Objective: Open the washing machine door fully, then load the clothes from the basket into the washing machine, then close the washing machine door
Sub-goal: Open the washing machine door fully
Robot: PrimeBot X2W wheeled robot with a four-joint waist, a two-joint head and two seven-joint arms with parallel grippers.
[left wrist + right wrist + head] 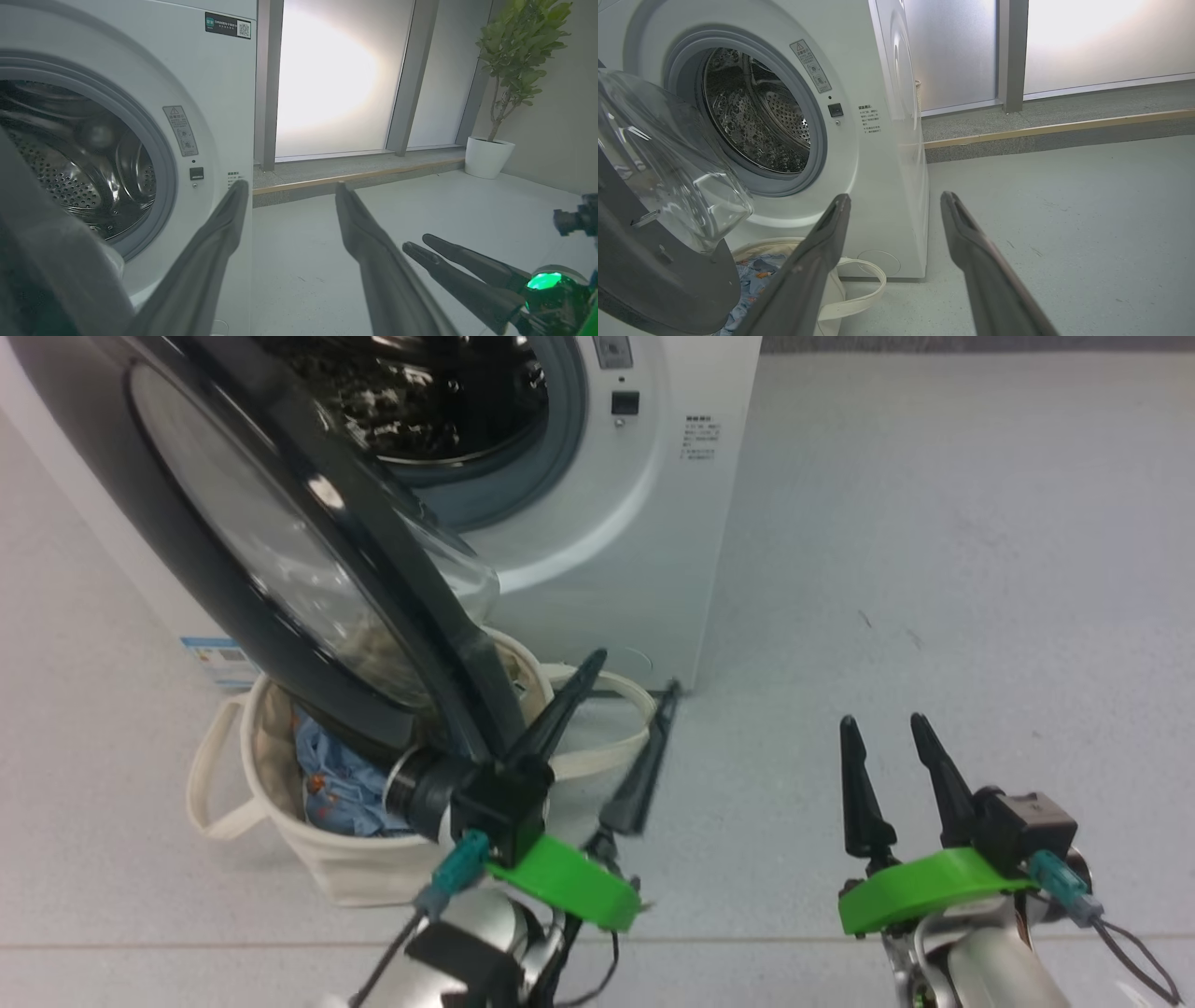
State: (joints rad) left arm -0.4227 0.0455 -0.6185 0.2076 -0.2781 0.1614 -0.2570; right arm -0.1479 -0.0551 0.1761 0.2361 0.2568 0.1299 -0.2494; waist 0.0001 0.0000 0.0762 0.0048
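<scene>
The washing machine door point(280, 551) stands swung out from the white washing machine point(653, 569), its lower edge over the cream basket point(373, 868) on the floor point(934, 569); the blue clothes point(345, 793) lie inside the basket. The left claw point(635, 674) is spread open and empty just beside the door's lower rim. The right claw point(883, 720) is open too, holding nothing, well apart over bare floor

Bright window point(327, 79) glare; left gripper point(635, 674) perhaps motion-blurred; edges distorted.
</scene>
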